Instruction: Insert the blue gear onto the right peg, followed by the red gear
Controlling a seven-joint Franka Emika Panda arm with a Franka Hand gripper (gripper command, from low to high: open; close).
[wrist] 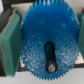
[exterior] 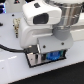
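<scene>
Right now the gripper pinches the blue gear, low over the grey plate on the counter.

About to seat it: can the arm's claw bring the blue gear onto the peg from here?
Probably yes. The claw grips the blue gear, and the peg shows through its centre hole, nothing between.

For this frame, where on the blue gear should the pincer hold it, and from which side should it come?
By the toothed rim, on two opposite edges, coming from above along the hub's axis. The blue gear is a flat wide disc with a centre slot that must stay free for a peg, so an edge grip suits it. The wrist view shows the pincer doing this: a green pad sits at one edge.
</scene>
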